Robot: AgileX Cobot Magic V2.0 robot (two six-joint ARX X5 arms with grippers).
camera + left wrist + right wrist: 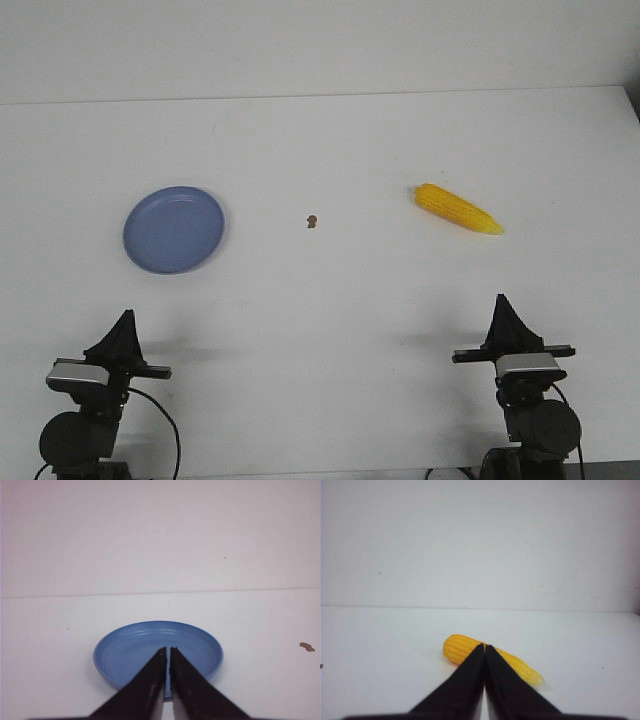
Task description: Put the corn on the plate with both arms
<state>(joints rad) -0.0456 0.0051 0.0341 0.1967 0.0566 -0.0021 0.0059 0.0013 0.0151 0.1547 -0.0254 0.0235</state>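
Task not started, judging by layout. Corn (458, 209) lying flat on white worktop (330, 300), right half, blunt end toward centre, pointed tip aimed right and slightly toward robot. Plate (174, 229) on left half, empty, well apart from corn. Small brown speck (312, 221) on worktop between the two, touching neither.

Left end effector (124, 322) parked low at near edge, in line with plate. Left wrist view: fingers (150, 685) pressed together, only a hairline slit between them, nothing held; plate (125, 650) dead ahead past the tips. Clenched, empty.

Right end effector (503, 308) parked low at near edge, in line with corn. Right wrist view: fingers (465, 680) closed tip to tip, nothing between them; corn (457, 647) ahead, tips overlapping it in view only. Front view shows clear gap between end effector and corn, so no contact. Clenched, empty.

Progress estimate: zero. No grasp, no lift, no transfer.

Remaining, as judged:
- open right end effector, reach forward, grasp corn, probably across thick mid-section
- carry toward centre
- plate sits on left arm's side, so likely handover to left end effector or left arm assisting placement
- set corn inside plate rim, release

Watch items: cob is round and tapered, could roll or slip if pinched near tip. Plate looks light, could slide if nudged.
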